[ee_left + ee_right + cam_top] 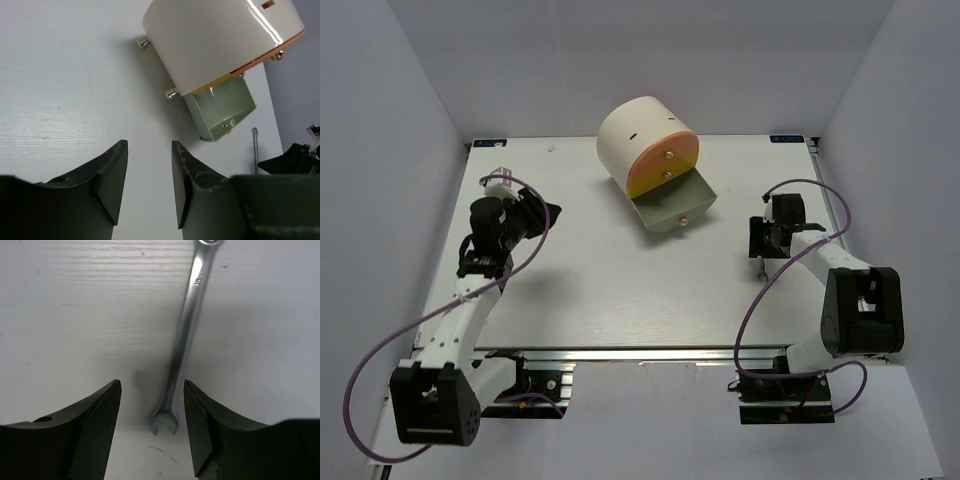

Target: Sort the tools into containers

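Near the table's (580,300) left edge, matte black left fingers (112,180) stand apart, grasping nothing. A glossy cream cylindrical cabinet (638,135) sits by the far edge, its grey-green drawer (672,212) pulled open. Near the right edge, released right fingers (95,430) straddle a slim steel spanner (187,335) lying flat.

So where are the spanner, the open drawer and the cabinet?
spanner (184,335): right wrist view, middle of its shaft.
open drawer (665,196): top external view, its bare floor.
cabinet (635,135): top external view, its cream shell.
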You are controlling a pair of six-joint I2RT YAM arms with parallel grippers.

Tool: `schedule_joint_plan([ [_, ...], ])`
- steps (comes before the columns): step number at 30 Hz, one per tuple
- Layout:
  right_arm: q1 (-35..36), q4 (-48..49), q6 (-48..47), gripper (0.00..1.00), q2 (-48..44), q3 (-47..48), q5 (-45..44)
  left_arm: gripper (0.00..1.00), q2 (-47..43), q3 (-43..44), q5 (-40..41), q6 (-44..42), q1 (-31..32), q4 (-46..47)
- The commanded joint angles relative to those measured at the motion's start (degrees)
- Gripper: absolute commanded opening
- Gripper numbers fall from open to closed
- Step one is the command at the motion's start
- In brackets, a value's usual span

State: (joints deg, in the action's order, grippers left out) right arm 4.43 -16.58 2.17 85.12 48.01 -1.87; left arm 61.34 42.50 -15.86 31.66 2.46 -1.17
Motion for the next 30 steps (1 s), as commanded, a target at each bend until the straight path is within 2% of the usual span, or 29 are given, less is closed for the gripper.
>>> schedule_joint_plan([
  [1,-0.6,0.7,-0.1,0.59,1.4,2.3,-7.6,0.51,-6.3,-3.0,-0.5,0.3,0.3,-4.2],
  [8,-1.9,3.0,0.0,0.58,7.5,4.8,-9.3,0.52,-13.9,-7.3,0.4,2.3,0.2,-8.6],
  [13,-3.5,2.9,1.6,0.5,13.2,7.3,-7.1,0.54,-17.7,-9.0,0.7,4.0,0.3,-9.6],
  [14,-3.7,2.7,1.7,0.46,13.7,7.4,-6.8,0.54,-18.0,-9.0,0.8,4.1,0.3,-10.0],
  [16,-4.9,2.1,1.9,0.34,14.6,7.6,-4.9,0.55,-19.0,-8.5,1.6,3.9,0.3,-11.6],
  [17,-5.7,1.7,1.9,0.24,15.0,7.5,-4.6,0.56,-19.2,-8.3,1.9,3.8,0.3,-12.1],
  [21,-7.8,1.6,1.9,0.02,15.2,5.4,-3.4,0.57,-20.6,-8.0,2.5,3.4,0.3,-13.9],
  [25,-8.5,3.2,0.6,0.0,13.6,2.3,-3.5,0.57,-21.6,-8.4,2.3,3.8,0.3,-14.3],
  [30,-8.6,4.4,-1.0,0.0,9.8,3.8,0.1,0.57,-22.5,-8.7,2.1,4.2,0.3,-14.5],
])
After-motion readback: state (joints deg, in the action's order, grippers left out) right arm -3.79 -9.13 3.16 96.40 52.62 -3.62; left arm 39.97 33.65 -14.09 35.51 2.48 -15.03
